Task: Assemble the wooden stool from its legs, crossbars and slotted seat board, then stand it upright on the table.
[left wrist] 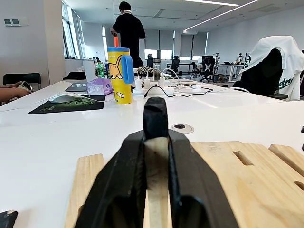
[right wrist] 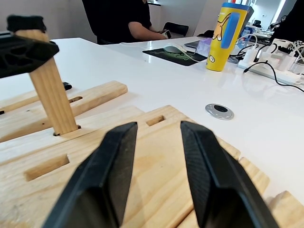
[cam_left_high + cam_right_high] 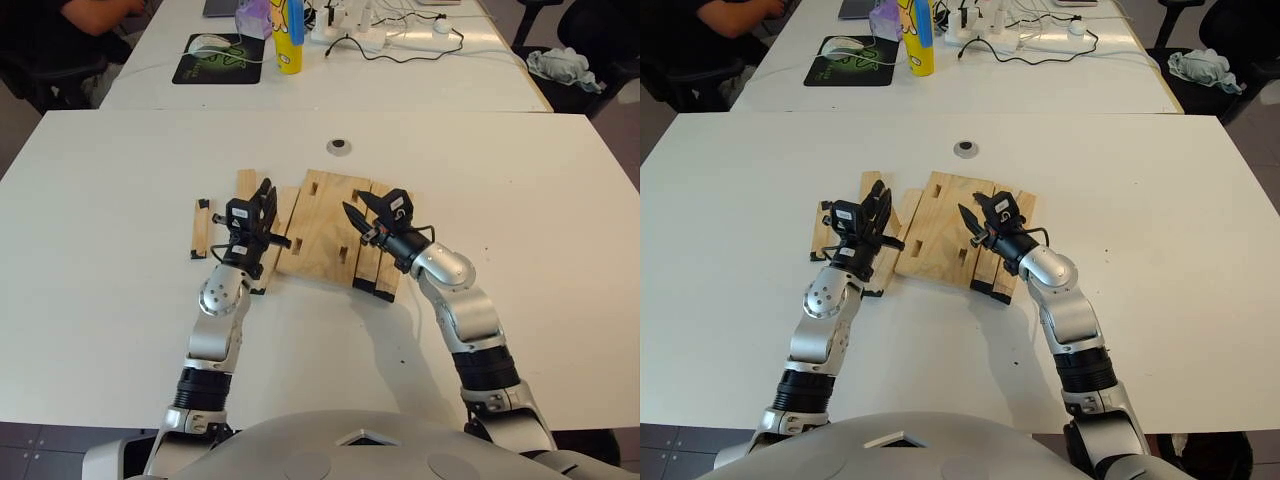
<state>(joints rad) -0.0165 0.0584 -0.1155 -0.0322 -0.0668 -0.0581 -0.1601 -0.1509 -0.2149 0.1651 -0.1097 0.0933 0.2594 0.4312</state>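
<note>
— Well, what do the head views show?

— On the white worktop point(image 3: 120, 250) the seat board point(image 3: 325, 225) lies flat, near the middle. The left claw point(image 3: 262, 215) is at the board's left edge, and the right claw point(image 3: 360, 215) hangs over its right part. More wooden bars point(image 3: 385, 275) lie under the right wrist, touching the board. One short bar point(image 3: 201, 228) lies apart, further to the left.

— And the left wrist view?

— There the left claw point(image 1: 156, 137) is clenched on a crossbar point(image 1: 156, 159), which has a black cap point(image 1: 156, 114) on its end. The seat board point(image 1: 237, 175) is just beside it, and a plank point(image 1: 85, 175) is on the other side. Behind them I see a round grommet point(image 1: 182, 128) in the worktop and, on the next desk, a yellow cup point(image 1: 119, 73).

— What about the right wrist view?

— The right claw point(image 2: 156, 142) is released. Its two fingers point(image 2: 114, 161) stand apart above the board point(image 2: 71, 142) and touch nothing. Farther off, the crossbar point(image 2: 52, 99) is almost upright, a little tilted. Its lower end is in a slot point(image 2: 66, 130) of the plank left of the board, and the left claw point(image 2: 35, 38) grips it near the top.

— So where is the stool?

— It is still in parts, all flat on the worktop except that one crossbar.
</note>
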